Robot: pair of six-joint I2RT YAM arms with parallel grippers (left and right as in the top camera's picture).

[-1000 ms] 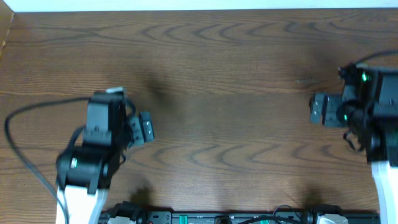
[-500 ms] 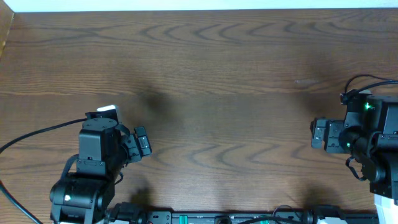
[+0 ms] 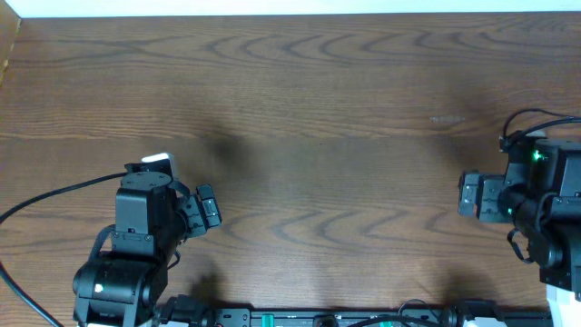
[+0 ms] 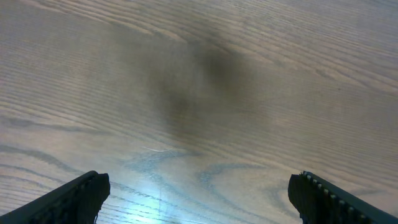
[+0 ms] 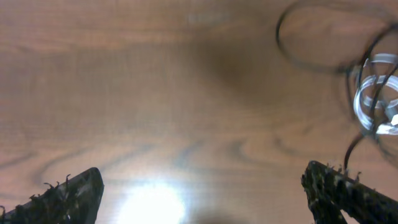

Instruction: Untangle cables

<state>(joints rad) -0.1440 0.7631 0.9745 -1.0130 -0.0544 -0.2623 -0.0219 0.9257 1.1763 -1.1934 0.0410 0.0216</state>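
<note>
Left claw (image 4: 199, 190) and right claw (image 5: 202, 186) are hanging open, empty. Black cable (image 5: 298, 61) and white cable (image 5: 372, 102) are lying looped, overlapping, on wood worktop (image 3: 318, 109).

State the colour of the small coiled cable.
White. The coiled cable shows best in the right wrist view, near the right edge, slightly blurred.
</note>
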